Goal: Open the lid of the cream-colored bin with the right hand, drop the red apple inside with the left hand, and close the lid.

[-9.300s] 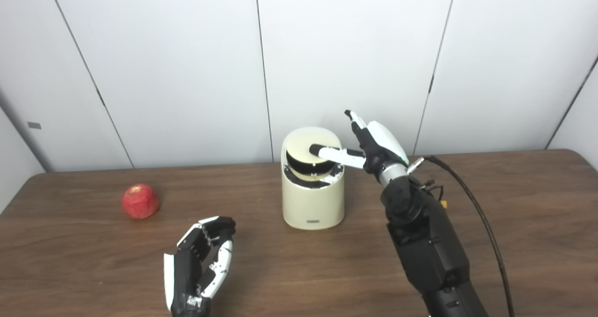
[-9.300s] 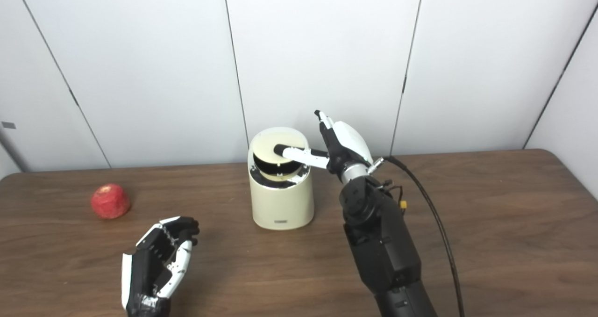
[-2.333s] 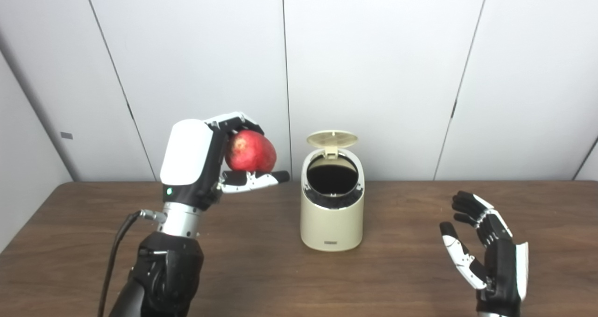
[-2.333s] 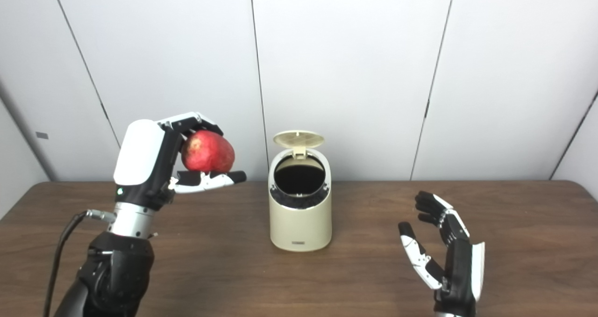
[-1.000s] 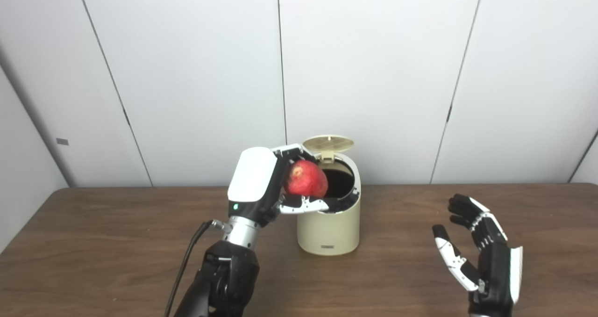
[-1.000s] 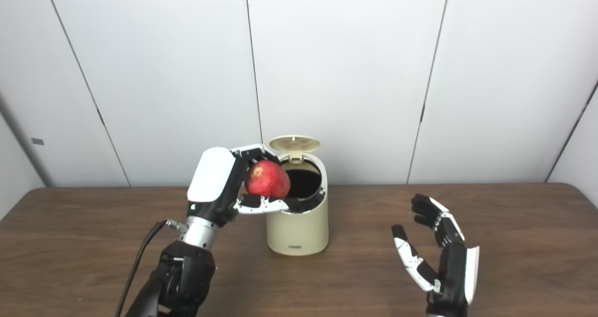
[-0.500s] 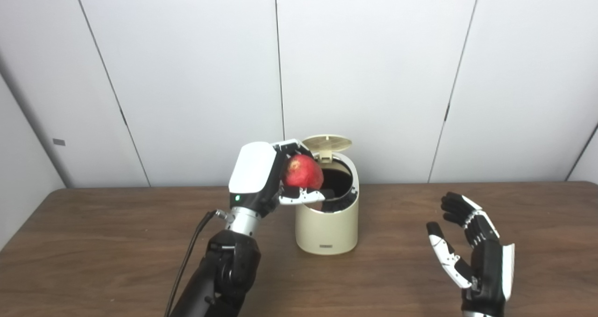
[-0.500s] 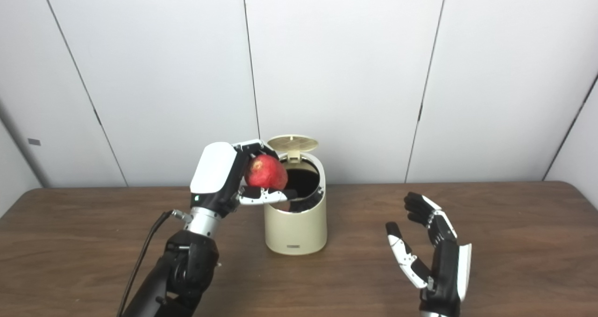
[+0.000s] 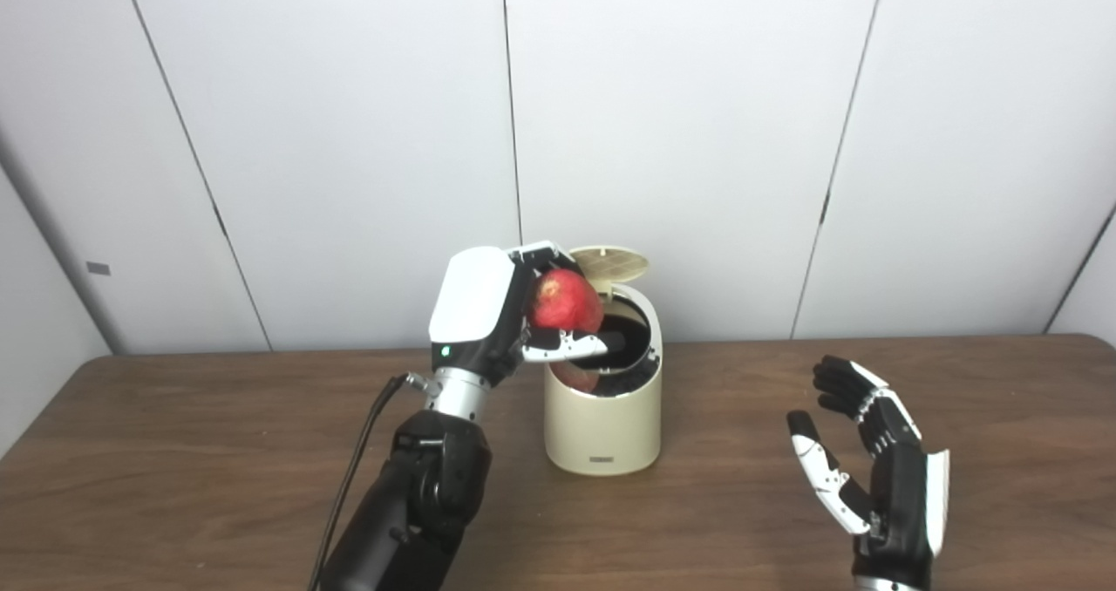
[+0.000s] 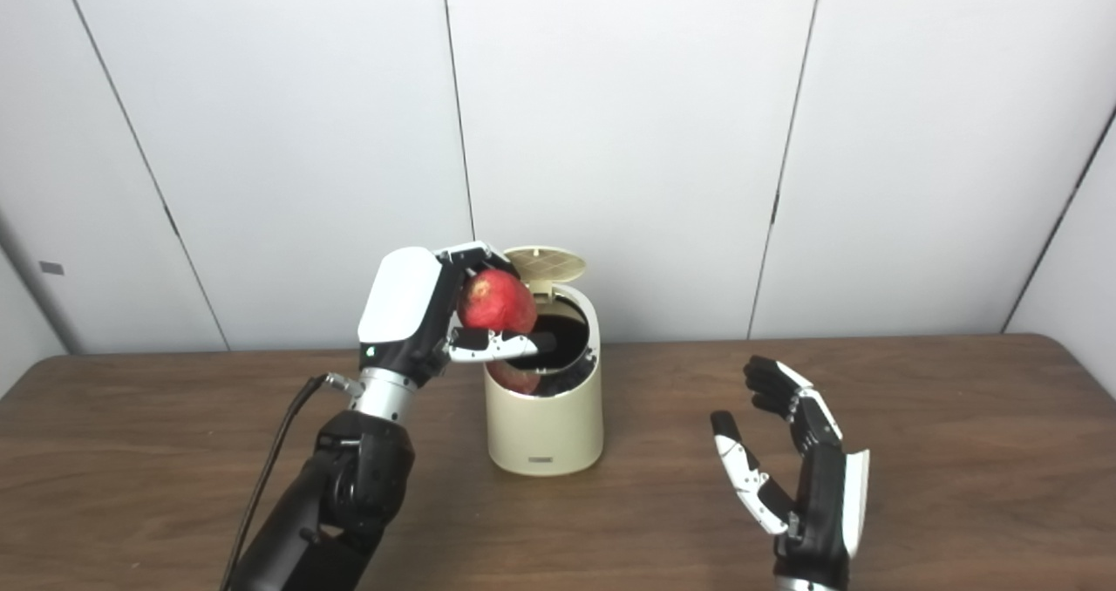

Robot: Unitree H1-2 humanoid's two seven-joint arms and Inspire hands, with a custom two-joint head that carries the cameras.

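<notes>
Left hand [image 9: 488, 316] nudged apple [image 9: 564, 302] over open bin [image 9: 602, 425]

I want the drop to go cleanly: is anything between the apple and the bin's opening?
Only the left hand itself: its thumb lies under the red apple, across the bin's open mouth. The lid is tipped back, off the opening. The right hand waits off to the side.

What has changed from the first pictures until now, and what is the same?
The left hand took the red apple from the table, lifted it and carried it right, over the mouth of the cream-colored bin. The right hand left the lid, which has swung fully up, and drew back to the right, open. The bin stands in its place; the apple is not yet released.
</notes>
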